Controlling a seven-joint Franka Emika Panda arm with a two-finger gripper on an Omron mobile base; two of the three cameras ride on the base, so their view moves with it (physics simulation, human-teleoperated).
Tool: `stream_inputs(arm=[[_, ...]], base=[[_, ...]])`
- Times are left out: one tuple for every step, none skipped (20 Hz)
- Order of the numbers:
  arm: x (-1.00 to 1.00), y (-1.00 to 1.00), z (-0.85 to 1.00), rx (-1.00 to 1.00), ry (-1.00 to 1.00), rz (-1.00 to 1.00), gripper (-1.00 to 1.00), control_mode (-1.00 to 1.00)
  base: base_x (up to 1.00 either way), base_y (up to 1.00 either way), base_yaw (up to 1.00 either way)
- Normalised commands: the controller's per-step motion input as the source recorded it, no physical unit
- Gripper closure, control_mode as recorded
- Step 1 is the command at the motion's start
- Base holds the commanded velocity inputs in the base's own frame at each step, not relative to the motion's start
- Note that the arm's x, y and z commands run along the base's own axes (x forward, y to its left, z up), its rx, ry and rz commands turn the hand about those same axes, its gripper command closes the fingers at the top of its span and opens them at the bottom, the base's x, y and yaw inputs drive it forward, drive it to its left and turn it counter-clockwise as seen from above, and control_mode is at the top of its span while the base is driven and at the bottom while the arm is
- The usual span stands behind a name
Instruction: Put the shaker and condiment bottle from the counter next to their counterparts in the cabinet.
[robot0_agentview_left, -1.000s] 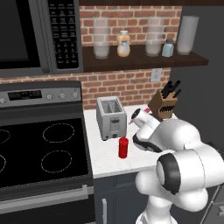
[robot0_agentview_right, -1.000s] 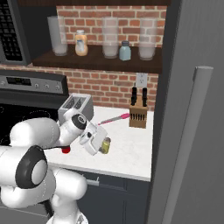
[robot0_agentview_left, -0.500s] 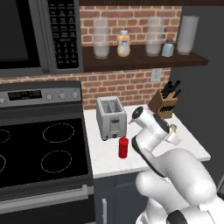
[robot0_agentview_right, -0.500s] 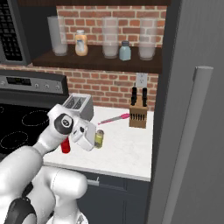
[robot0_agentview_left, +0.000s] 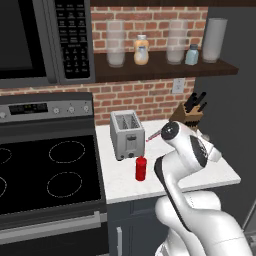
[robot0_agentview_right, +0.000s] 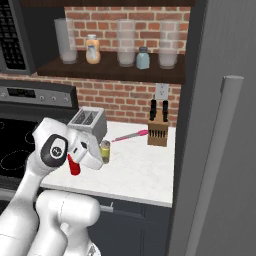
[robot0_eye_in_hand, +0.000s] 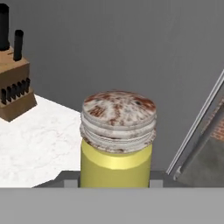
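My gripper (robot0_agentview_right: 101, 156) is shut on the yellow-green shaker (robot0_agentview_right: 105, 151), which it holds upright above the white counter. In the hand view the shaker (robot0_eye_in_hand: 116, 148) with its grey-brown cap stands between the finger tips of the gripper (robot0_eye_in_hand: 114, 177). The red condiment bottle (robot0_agentview_left: 141, 168) stands on the counter in front of the toaster; it is partly behind my arm in the right base view (robot0_agentview_right: 74, 168). On the dark cabinet shelf (robot0_agentview_left: 160, 71) stand the counterparts: a peach-orange bottle (robot0_agentview_left: 141, 50) and a pale blue shaker (robot0_agentview_left: 191, 55).
A silver toaster (robot0_agentview_left: 126, 134) and a knife block (robot0_agentview_left: 190, 116) stand on the counter, with a pink utensil (robot0_agentview_right: 127, 136) lying between them. Tall glass jars (robot0_agentview_left: 115, 44) line the shelf. A stove (robot0_agentview_left: 45, 172) is at the left, a grey fridge (robot0_agentview_right: 220, 125) at the right.
The arm has swung and folded closer over the counter. The shaker in the gripper has gone from tilted to upright and risen a little.
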Motion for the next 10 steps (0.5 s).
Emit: stream_inputs(arm=[[-0.44,0.17,0.99,-0.01,-0.13,0.20,1.00,-1.00],[-0.42,0.07,1.00,0.00,-0.15,0.19,1.00,-1.00],[-0.27,0.00,1.00,0.00,-0.10,0.18,1.00,-1.00],[-0.31,0.00,1.00,0.00,-0.06,0.18,1.00,-1.00],[-0.29,0.00,1.00,0.00,-0.03,0.18,1.00,-1.00],[-0.29,0.00,1.00,0.00,-0.06,0.15,1.00,-1.00],[-0.24,0.00,1.00,0.00,-0.03,0.15,1.00,-1.00],[-0.32,0.00,1.00,0.00,-0.02,0.13,1.00,-1.00],[-0.31,0.00,1.00,0.00,-0.03,0.13,1.00,-1.00],[-0.34,0.00,1.00,0.00,-0.03,0.11,1.00,-1.00]], base=[[0.00,0.00,0.00],[0.00,0.00,0.00],[0.00,0.00,0.00],[0.00,0.00,0.00],[0.00,0.00,0.00],[0.00,0.00,0.00],[0.00,0.00,0.00],[0.00,0.00,0.00],[0.00,0.00,0.00],[0.00,0.00,0.00]])
